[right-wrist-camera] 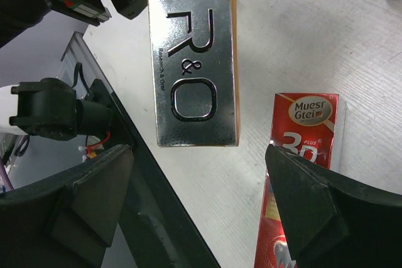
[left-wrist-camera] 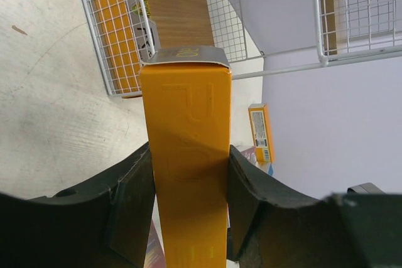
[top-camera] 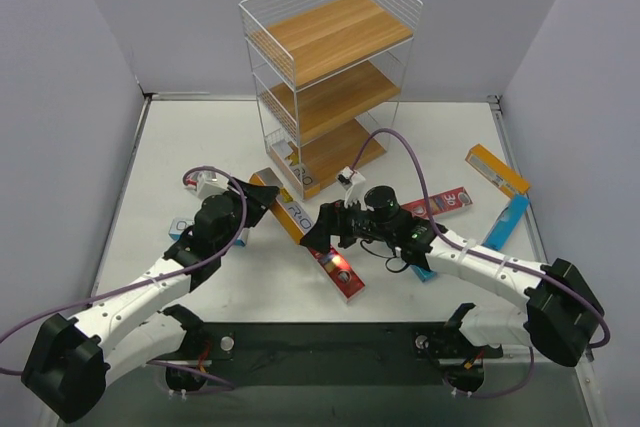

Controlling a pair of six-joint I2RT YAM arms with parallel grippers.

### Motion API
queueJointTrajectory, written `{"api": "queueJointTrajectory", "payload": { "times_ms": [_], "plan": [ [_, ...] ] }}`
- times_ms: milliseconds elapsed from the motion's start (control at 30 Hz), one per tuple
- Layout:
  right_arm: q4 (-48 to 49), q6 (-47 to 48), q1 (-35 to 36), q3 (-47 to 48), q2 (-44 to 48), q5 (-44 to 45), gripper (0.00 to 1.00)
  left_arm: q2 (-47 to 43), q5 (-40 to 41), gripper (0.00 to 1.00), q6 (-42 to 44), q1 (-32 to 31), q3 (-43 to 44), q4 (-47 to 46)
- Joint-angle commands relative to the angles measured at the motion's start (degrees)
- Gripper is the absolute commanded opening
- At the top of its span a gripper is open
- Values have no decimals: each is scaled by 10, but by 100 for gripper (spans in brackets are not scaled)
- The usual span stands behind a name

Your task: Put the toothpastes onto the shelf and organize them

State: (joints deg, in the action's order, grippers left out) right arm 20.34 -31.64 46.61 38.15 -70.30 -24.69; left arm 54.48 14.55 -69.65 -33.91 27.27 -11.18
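My left gripper [top-camera: 258,203] [left-wrist-camera: 188,218] is shut on an orange toothpaste carton [top-camera: 285,213] [left-wrist-camera: 186,149], its silver end pointing at the shelf [top-camera: 325,77]. The right wrist view shows the same carton's silver "R&O" face [right-wrist-camera: 191,54] just beyond my right gripper [top-camera: 322,233] [right-wrist-camera: 198,174], which is open with nothing between its fingers. A red "3D" carton [top-camera: 341,273] [right-wrist-camera: 303,149] lies flat on the table, partly under the right finger. Another orange carton [left-wrist-camera: 116,36] stands behind the wire of the shelf's bottom tier [left-wrist-camera: 182,4].
More cartons lie on the table to the right: an orange one [top-camera: 497,169] [left-wrist-camera: 260,131], a red one [top-camera: 440,202] and a blue one [top-camera: 506,221]. A teal one [top-camera: 180,228] sits by the left arm. The dark base rail [top-camera: 330,342] [right-wrist-camera: 144,205] runs along the near edge.
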Motion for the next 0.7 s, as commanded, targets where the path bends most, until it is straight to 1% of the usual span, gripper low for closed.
{"api": "queueJointTrajectory", "payload": {
  "times_ms": [0, 167, 333, 667],
  "plan": [
    [55, 6, 7, 23, -10, 27, 90, -2, 5, 35, -15, -5, 31, -62],
    [56, 28, 6, 34, -19, 45, 89, -17, 15, 35, -12, -5, 30, -53],
    [60, 36, -2, 45, -35, 35, 88, -21, 11, 35, 0, -5, 37, -53],
    [77, 39, -25, 75, -70, -51, 75, -26, 9, 36, 21, -5, 34, -73]
  ]
}}
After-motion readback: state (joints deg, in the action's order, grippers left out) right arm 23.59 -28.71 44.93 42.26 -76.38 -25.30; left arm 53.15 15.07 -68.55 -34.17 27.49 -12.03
